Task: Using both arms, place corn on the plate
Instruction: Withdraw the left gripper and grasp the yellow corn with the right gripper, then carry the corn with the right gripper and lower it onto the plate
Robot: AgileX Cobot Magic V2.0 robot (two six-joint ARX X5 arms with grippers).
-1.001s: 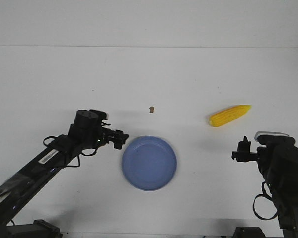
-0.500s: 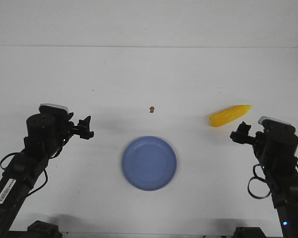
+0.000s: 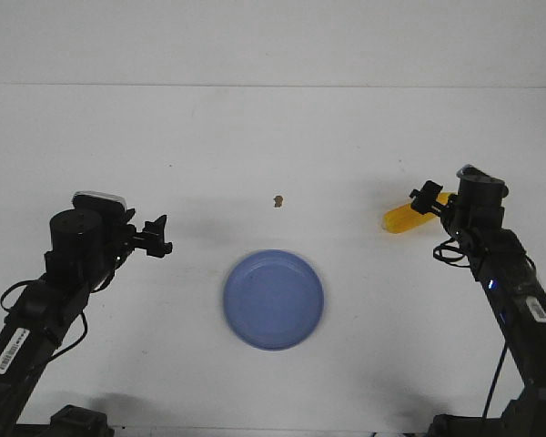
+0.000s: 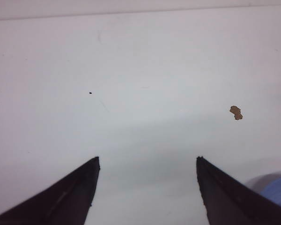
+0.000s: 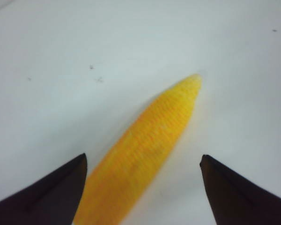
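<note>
White table (image 3: 273,137) is basically bare, so the blue plate (image 3: 273,299) sits dead centre between both arms, probably so either one can reach it. Right gripper (image 3: 427,198) hovers over the corn (image 3: 399,219), which lies flat out to the plate's right, well apart from it; its jaws are spread wide with nothing in them, cob lined up between them for a grab. Left gripper (image 3: 158,236) is also wide open and holding nothing, parked left of the plate. Tiny brown speck (image 3: 278,200) lies beyond the plate.
</note>
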